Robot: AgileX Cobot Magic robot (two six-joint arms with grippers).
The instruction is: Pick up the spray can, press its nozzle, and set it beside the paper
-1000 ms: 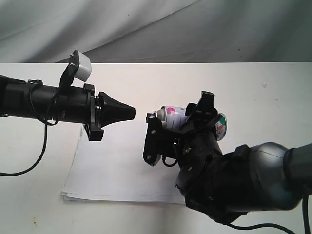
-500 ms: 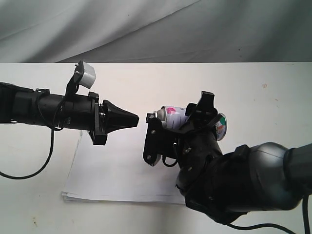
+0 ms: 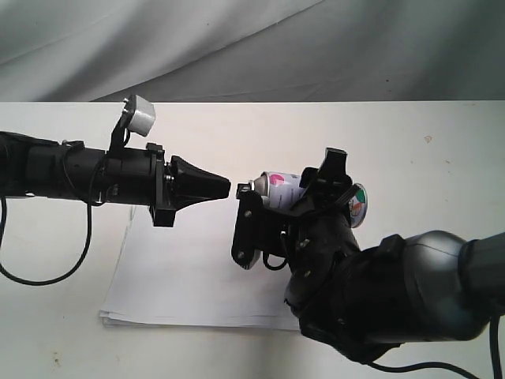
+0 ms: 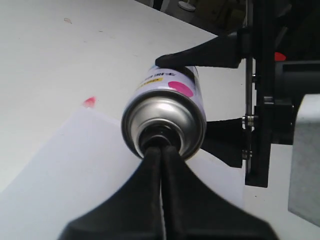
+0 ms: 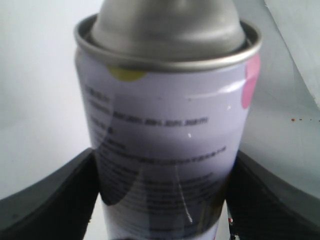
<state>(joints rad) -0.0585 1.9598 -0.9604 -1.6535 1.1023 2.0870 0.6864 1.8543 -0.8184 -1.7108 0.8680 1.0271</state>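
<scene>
Left gripper (image 3: 220,187), fingers pressed together, has advanced to nozzle (image 4: 159,136); right gripper (image 3: 286,199) pinches spray can (image 3: 276,186) above paper (image 3: 173,284); press looks imminent.

A white table (image 3: 442,150) has a flat stack of white paper (image 3: 185,280) lying on it. A small pink spot (image 4: 90,102) marks the table just beside it
</scene>
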